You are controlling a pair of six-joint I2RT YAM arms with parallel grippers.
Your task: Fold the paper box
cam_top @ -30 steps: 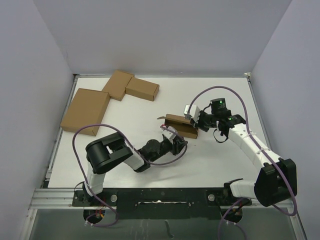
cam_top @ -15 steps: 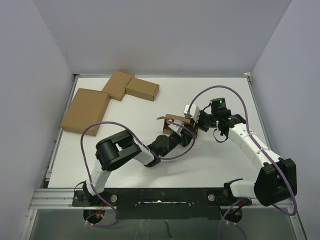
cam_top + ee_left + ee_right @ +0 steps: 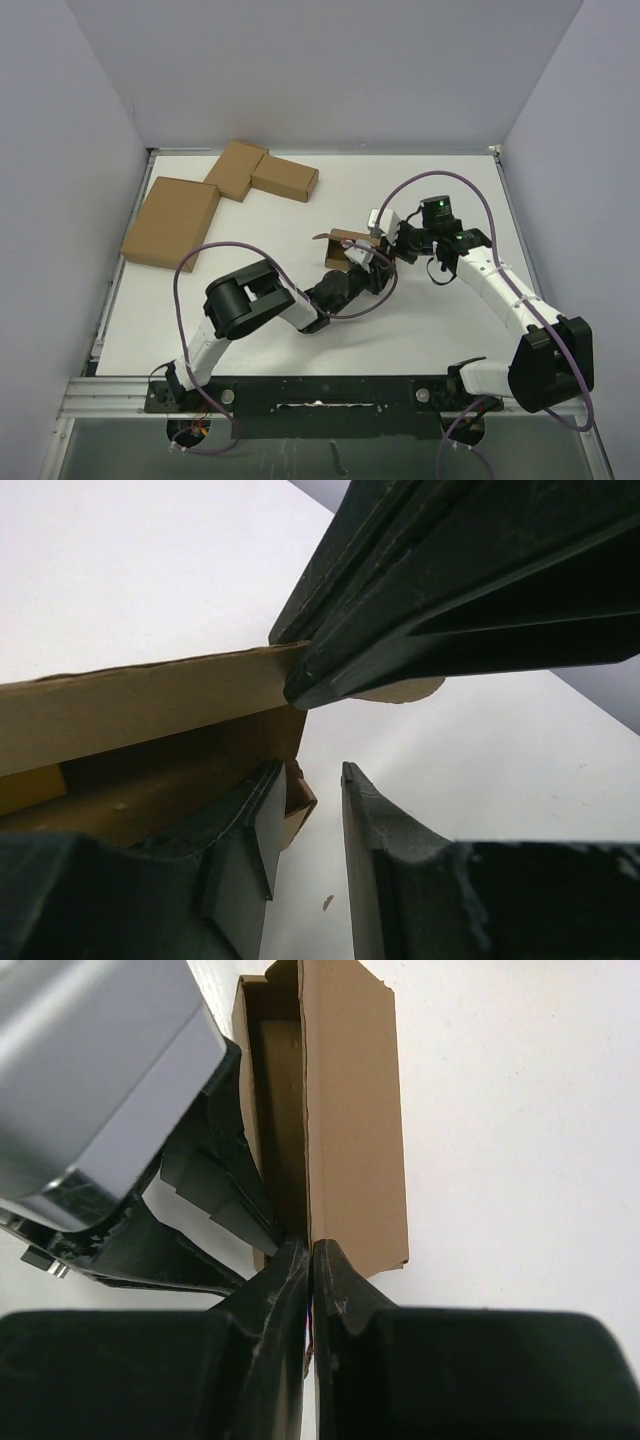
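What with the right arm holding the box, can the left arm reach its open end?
Probably yes: the left fingers sit at the open end of the box, one overlapping its mouth. The right fingers, shut on its wall, crowd the spot but don't block it.

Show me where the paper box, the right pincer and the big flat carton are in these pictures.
paper box (image 3: pixel 350 1130): right wrist view, on its wide brown panel.
right pincer (image 3: pixel 312 1252): right wrist view, between its shut fingertips.
big flat carton (image 3: pixel 172 222): top view, middle of its upper face.
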